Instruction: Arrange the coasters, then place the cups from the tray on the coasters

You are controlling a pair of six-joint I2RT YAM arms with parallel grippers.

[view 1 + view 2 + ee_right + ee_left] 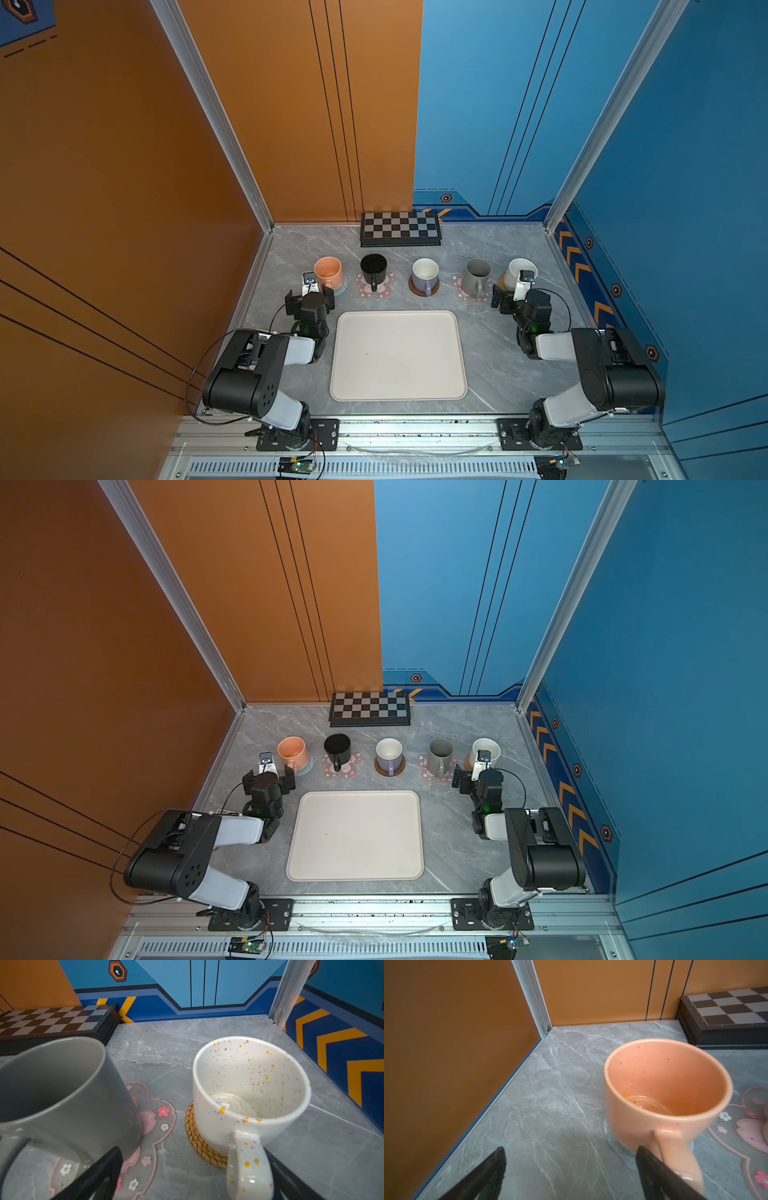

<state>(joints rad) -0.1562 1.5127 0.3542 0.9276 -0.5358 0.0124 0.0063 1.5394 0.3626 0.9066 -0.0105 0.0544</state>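
Note:
Five cups stand in a row on coasters in both top views: orange cup [328, 271] on the blue-grey coaster [341, 287], black cup [373, 268] on a pink flower coaster [384, 291], lavender cup [424, 273] on the brown coaster [432, 291], grey cup [476, 274] on a pink flower coaster [459, 289], and white speckled cup [249, 1084] on the rattan coaster [199, 1145]. The cream tray [397, 386] holds nothing. My left gripper [571, 1153] is open beside the orange cup's handle [679, 1159]. My right gripper [193, 1155] is open, with the white cup's handle [247, 1167] inside its gap.
A black-and-white checkerboard [400, 228] lies against the back wall. Orange wall panels close the left side and blue ones the right, near the outer cups. Both arm bases sit on the front rail.

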